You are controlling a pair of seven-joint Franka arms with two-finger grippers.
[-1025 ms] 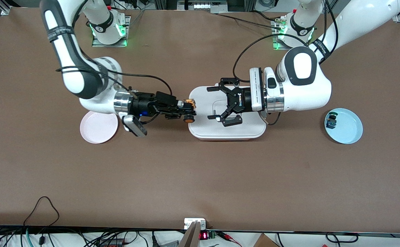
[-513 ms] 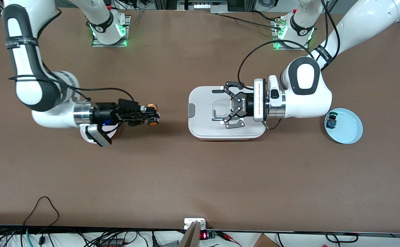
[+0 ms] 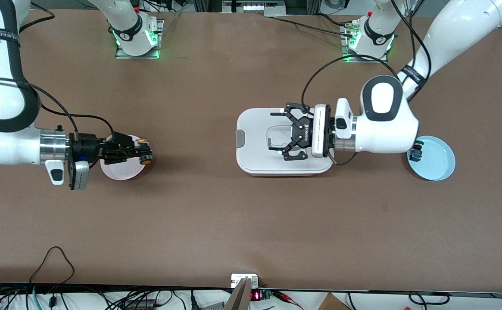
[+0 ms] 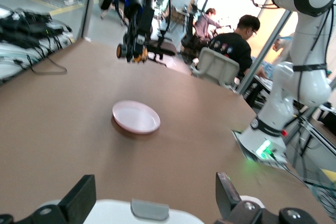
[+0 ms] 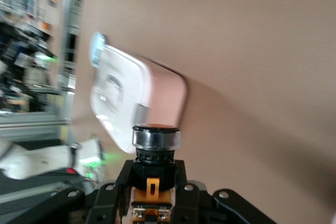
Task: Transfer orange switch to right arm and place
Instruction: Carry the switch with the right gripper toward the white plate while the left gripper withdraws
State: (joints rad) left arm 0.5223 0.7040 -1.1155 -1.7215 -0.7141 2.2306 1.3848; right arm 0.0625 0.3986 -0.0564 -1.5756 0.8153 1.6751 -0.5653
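Note:
The orange switch [image 3: 146, 158], a black body with a round orange cap, is gripped in my right gripper [image 3: 141, 151]. It hangs in the air over the pink plate [image 3: 121, 172], at the plate's edge toward the table's middle. In the right wrist view the switch [image 5: 155, 153] sits upright between the shut fingers [image 5: 118, 184]. The left wrist view shows the switch [image 4: 131, 52] from afar, above the plate [image 4: 136, 117]. My left gripper [image 3: 276, 131] is open and empty over the white box [image 3: 255, 159].
A blue plate [image 3: 438, 161] with a small blue-and-green part [image 3: 415, 151] lies at the left arm's end. The white box with its grey tab [image 4: 149, 209] stands mid-table, also in the right wrist view [image 5: 121, 108].
My right gripper has carried the switch away from the white box toward its own end, to over the pink plate. My left gripper stayed open and drew back slightly.

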